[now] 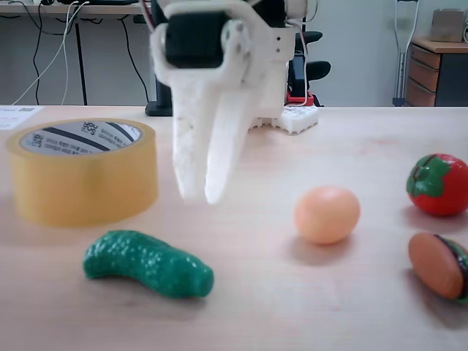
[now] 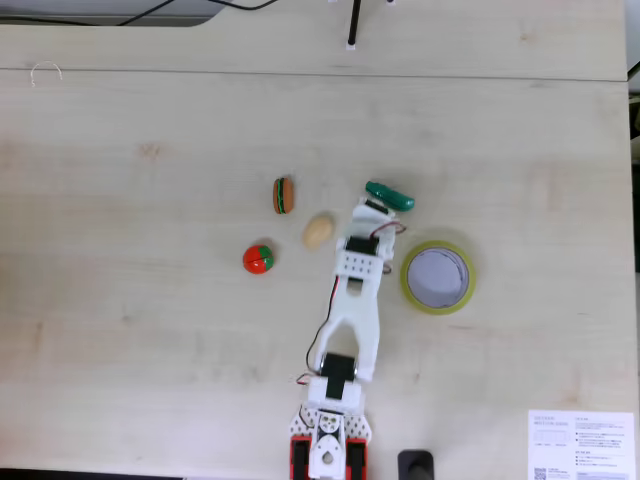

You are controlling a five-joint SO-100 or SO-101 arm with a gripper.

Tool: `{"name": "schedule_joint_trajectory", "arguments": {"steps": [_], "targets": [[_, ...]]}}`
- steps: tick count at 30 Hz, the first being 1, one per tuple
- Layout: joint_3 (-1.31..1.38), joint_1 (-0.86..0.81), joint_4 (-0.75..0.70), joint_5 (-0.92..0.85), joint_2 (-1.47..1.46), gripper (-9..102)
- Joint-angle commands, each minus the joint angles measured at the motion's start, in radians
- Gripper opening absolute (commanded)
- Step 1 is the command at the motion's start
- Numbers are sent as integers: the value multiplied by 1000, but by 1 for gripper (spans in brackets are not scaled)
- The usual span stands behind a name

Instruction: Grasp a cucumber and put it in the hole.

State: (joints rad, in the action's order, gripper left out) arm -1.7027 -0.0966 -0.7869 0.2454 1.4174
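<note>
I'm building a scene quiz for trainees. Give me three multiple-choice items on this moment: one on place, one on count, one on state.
1. Where is the cucumber?
A. in the tape roll's hole
B. on the table
C. in the tool

2. How many toy foods lie on the table?
A. four
B. two
C. six

3. The tool is:
A. gripping the egg
B. resting on the roll
C. holding nothing

Answers: 1 B, it lies on the wood beside the tape roll; 2 A, cucumber, egg, tomato, burger; 3 C, nothing sits between its tips above the table.
</note>
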Motion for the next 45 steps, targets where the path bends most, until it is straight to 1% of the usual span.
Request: {"name": "schedule_joint_trajectory", "arguments": {"steps": [1, 3, 6, 7, 9, 12, 16, 20, 22, 28, 32, 39, 45], "targets": [[150, -21, -61, 2, 2, 20], [163, -29, -71, 2, 6, 23], [169, -48, -71, 0, -5, 33], [176, -51, -78, -5, -14, 34], [233, -55, -147, -8, -54, 37], [321, -55, -250, -3, -118, 39], [365, -55, -290, 2, -161, 40], [428, -55, -336, 3, -213, 43], [434, -55, -337, 3, -225, 43], [466, -54, -344, 3, -287, 42], [515, -55, -376, 3, -345, 37], [600, -43, -393, 12, -426, 36], [632, -43, -397, 15, -482, 30]]}}
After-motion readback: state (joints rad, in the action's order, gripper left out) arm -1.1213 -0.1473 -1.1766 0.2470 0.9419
